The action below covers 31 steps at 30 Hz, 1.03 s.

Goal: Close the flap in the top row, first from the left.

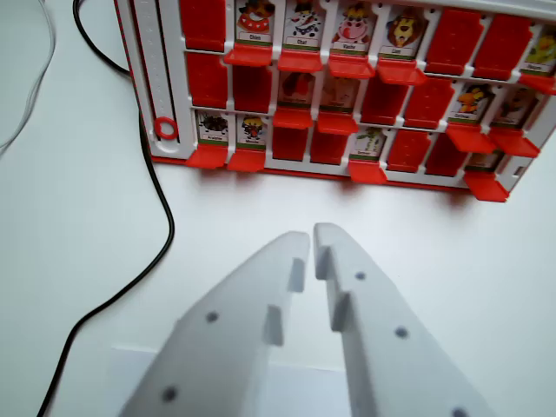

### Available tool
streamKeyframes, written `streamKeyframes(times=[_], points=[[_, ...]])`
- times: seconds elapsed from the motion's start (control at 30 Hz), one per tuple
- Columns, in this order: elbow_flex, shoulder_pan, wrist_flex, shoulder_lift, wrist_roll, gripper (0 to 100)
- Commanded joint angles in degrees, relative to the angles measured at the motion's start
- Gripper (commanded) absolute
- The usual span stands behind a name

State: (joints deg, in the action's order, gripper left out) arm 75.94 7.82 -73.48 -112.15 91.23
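Note:
A red and white flap board [165, 52] stands at the far side of the white table, with three rows of small flaps. In the farthest row the leftmost flap [204, 24] shows only its red back, while several flaps to its right [254, 26] stand up showing cartoon pictures. The nearest row's leftmost flap [213, 129] stands up with a picture. My white gripper [313, 236] fills the lower middle of the wrist view, well short of the board. Its fingertips [295, 248] sit almost together with nothing between them.
A black cable [161, 217] runs from the board's left side down to the lower left corner. A thin white wire [30, 95] loops at the upper left. A red ring marker [165, 130] sits on the board's left rail. A white sheet's edge [130, 352] lies under the gripper.

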Motion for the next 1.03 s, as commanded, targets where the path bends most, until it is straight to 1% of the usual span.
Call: streamKeyframes(times=[0.0, 0.13, 0.23, 0.3, 0.43, 0.57, 0.7, 1.0], points=[[3.2, -3.3, -1.6, -11.5, 0.88, 0], [8.9, -5.3, -2.9, -18.3, 1.76, 0], [12.7, -6.3, -3.8, -22.2, 1.93, 0], [14.2, -6.4, -3.9, -23.9, 2.20, 0], [14.2, -6.1, -4.0, -24.7, 2.29, 0], [14.4, -6.3, -3.9, -25.3, 3.08, 0], [13.3, -6.3, -4.1, -24.6, 3.08, 0], [14.7, -6.5, -4.4, -25.8, 2.99, 0]])
